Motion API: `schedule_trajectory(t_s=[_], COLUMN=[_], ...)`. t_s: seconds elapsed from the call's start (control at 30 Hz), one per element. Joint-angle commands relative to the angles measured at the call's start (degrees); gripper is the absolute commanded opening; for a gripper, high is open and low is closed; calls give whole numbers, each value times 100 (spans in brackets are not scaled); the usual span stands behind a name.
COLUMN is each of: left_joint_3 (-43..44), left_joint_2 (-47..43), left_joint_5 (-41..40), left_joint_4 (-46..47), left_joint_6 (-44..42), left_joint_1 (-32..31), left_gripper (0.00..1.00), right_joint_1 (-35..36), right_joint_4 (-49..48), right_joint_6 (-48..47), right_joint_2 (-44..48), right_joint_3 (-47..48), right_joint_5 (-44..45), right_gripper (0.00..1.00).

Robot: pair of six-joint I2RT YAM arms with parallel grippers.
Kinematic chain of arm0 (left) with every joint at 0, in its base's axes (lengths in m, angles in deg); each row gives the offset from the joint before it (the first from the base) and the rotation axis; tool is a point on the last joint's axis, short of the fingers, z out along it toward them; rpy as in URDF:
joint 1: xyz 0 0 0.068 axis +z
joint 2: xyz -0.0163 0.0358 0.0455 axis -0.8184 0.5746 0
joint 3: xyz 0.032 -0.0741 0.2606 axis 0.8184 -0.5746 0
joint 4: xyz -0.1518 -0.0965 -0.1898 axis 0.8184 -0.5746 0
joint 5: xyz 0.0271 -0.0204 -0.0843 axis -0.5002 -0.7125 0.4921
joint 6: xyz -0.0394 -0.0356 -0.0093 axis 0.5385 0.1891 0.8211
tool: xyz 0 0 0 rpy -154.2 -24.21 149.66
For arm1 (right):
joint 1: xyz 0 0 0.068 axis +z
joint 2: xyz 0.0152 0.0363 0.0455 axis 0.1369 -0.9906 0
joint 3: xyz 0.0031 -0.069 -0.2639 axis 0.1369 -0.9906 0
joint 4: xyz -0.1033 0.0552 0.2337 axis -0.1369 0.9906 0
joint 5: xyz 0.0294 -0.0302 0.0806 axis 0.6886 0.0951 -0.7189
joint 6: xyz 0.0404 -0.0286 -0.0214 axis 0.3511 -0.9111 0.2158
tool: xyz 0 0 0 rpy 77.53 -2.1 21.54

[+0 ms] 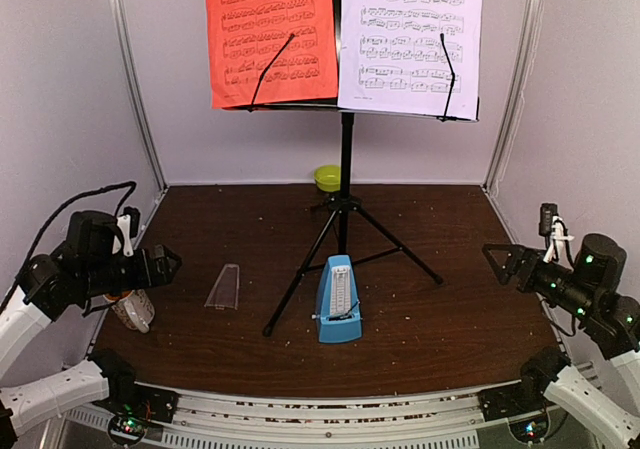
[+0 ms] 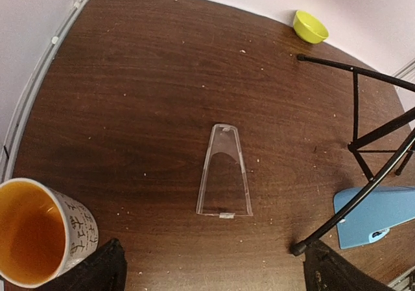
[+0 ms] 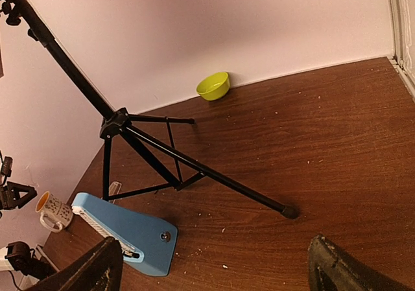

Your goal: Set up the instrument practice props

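The black music stand [image 1: 345, 159] rests on its tripod mid-table, holding a red music sheet [image 1: 270, 34] and a white music sheet [image 1: 410, 39] under its clip arms. In front of the legs is the blue metronome [image 1: 338, 301], uncovered. Its clear cover [image 1: 224, 287] lies flat on the wood to its left. My left gripper [image 1: 172, 262] hovers open above the table's left edge, with the cover [image 2: 224, 171] ahead of its empty fingers [image 2: 104, 268]. At the right edge my right gripper [image 1: 492, 259] is open and empty, facing the stand's legs [image 3: 162, 151] and the metronome [image 3: 123, 229].
A white mug [image 1: 135, 311] with a yellow inside sits under my left arm at the table's left edge. A lime-green bowl [image 1: 327, 177] sits at the back wall behind the stand. One tripod foot [image 2: 298, 247] rests to the right of the clear cover.
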Motion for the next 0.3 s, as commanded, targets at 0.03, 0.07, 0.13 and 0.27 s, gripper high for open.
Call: schedule_trajectory(t_s=[0.03,0.07,0.13,0.27], left_joint_3=[-212,-224,-238,-147], left_joint_2=[-139,-131,-140,-220], left_joint_5=[-156,-160,-217,-380], left_joint_4=[23,25,14,35], left_joint_6=[201,209,265,237], left_joint_1=[39,40,32,33], left_gripper=[98,98,98,98], right_joint_1=[-35,-36,-35,-35], right_joint_4=[85,81,64,-3], right_joint_6=[317,334,348,355], right_joint_2=[267,282,289,230], right_joint_3=[-257,-288,-319,-308], right_joint_5=[211,225,252,288], right_gripper=[100,100,100,100])
